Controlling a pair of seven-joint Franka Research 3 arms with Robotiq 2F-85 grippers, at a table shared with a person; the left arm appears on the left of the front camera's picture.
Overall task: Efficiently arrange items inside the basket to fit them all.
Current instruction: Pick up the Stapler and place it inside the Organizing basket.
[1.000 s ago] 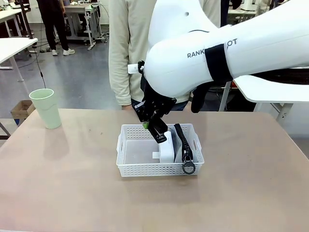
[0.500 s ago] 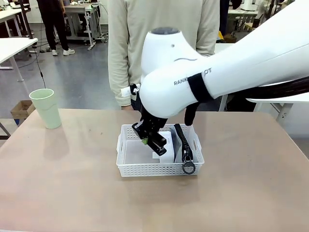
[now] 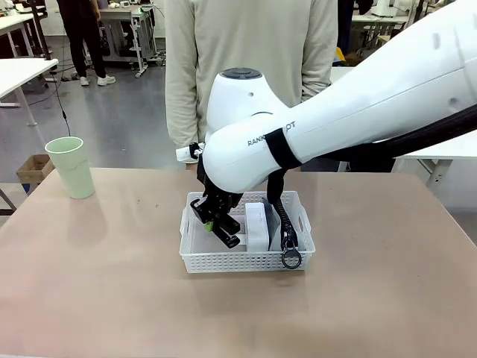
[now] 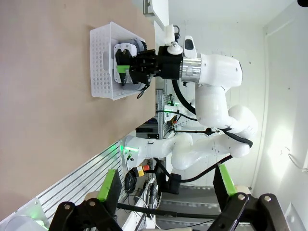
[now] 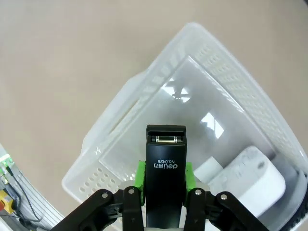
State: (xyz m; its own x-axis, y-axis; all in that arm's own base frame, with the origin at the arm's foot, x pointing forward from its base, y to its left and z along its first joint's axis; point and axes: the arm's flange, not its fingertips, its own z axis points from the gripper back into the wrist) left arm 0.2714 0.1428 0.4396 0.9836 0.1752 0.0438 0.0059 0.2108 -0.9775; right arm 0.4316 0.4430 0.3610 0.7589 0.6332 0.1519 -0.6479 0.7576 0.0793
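The counter (image 3: pixel 89 298) carries the same layout as a second ago; what has changed is the right arm (image 3: pixel 358 112), which has swung lower and toward the robot's left, so its load has gone from above the white box (image 3: pixel 258 226) down into the basket (image 3: pixel 246 262). The box stands on edge in the basket's right half, with the grey pouch (image 3: pixel 285 224) upright just beside it against the right end. This leaves the left half of the floor bare. The pale green cup (image 3: pixel 71 166) stands well apart at the counter's far left, unmoved and not yet packed. The black stapler (image 5: pixel 165 168) hangs nose-down over that bare floor. I cannot tell whether it touches. The right end effector (image 5: pixel 165 175) is clenched on the stapler's sides, while the left end effector (image 4: pixel 167 185) is released, its fingers spread on nothing. The stapler looks nearly placed, and only the cup then remains.
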